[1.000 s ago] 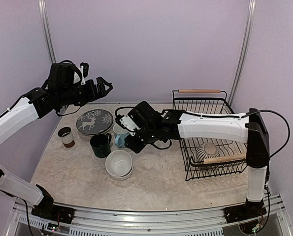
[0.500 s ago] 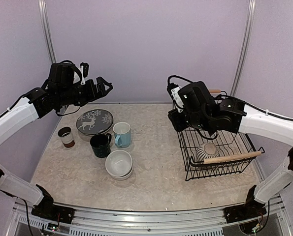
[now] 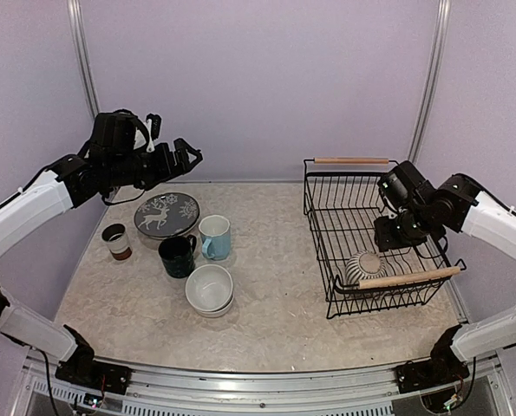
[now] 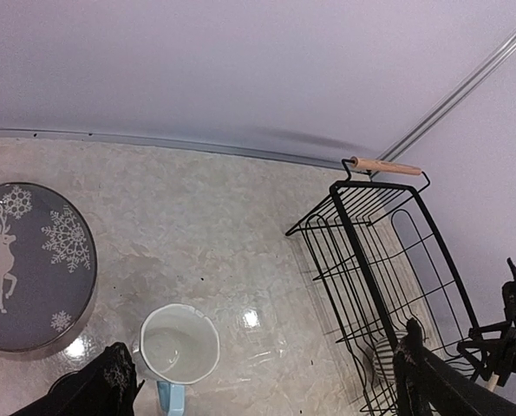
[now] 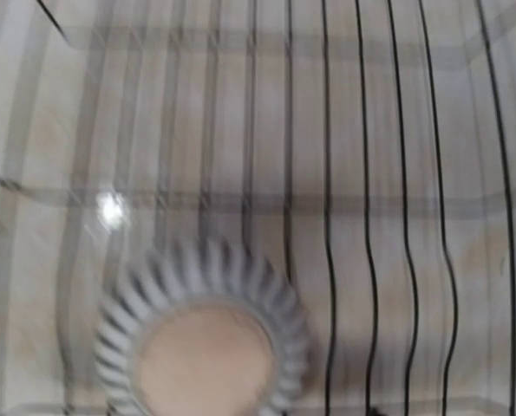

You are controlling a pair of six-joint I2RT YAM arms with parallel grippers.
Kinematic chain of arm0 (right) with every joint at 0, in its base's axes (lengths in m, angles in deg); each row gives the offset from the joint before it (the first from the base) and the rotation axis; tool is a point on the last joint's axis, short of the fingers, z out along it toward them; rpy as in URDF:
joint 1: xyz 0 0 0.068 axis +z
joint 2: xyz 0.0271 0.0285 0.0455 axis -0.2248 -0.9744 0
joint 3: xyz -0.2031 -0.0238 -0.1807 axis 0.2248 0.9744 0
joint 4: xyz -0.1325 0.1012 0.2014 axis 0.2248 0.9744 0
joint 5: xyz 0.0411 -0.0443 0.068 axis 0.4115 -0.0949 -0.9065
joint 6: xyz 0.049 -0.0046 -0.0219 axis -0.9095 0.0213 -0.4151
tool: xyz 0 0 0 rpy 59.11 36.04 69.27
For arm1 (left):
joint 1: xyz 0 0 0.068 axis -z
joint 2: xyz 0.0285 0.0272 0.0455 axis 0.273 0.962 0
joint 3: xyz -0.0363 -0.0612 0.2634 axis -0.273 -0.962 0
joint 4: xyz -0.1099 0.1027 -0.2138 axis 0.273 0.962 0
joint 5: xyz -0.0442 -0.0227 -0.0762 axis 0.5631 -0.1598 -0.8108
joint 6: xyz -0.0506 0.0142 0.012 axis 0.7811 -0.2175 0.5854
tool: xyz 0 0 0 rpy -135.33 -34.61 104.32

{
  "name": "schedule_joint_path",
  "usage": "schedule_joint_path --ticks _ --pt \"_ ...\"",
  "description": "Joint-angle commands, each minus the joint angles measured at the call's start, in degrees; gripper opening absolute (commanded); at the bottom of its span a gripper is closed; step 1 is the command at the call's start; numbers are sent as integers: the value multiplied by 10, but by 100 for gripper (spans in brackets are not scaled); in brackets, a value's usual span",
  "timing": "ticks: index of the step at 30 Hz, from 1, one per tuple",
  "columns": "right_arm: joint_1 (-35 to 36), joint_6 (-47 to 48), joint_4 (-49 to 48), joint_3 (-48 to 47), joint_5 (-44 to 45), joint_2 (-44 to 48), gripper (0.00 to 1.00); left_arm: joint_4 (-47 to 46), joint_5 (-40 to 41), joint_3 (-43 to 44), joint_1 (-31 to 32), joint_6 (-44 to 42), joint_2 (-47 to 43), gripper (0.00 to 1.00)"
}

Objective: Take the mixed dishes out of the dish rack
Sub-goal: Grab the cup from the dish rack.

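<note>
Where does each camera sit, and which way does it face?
Top external: high behind the robot, facing down on the table; both arms show.
Left wrist: high at the left, facing down at the deer plate and dish rack; own fingers at bottom.
Right wrist: over the rack, facing straight down on a striped dish; its fingers unclear.
Shared: top and left wrist both show plate and rack.

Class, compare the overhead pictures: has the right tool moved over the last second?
Yes. The right tool swung rightward, from beside the light blue mug to above the dish rack.
</note>
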Motion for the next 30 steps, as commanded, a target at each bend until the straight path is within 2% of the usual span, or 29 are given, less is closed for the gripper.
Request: schedule_joint_path --ticks 1,6,10,17,30 --pt "-48 -8 61 43 -93 -5 52 2 -14 4 -3 4 11 99" --pt "-81 32 50 63 -174 -33 57 2 -8 4 -3 1 13 99" --pt "-82 50 44 75 -215 -60 57 3 -6 5 -2 -2 10 99" --pt "-82 59 19 96 -224 -86 46 5 -9 7 -1 -2 9 99" --pt "-82 49 -26 138 -185 -123 42 9 -12 11 -2 -2 17 99"
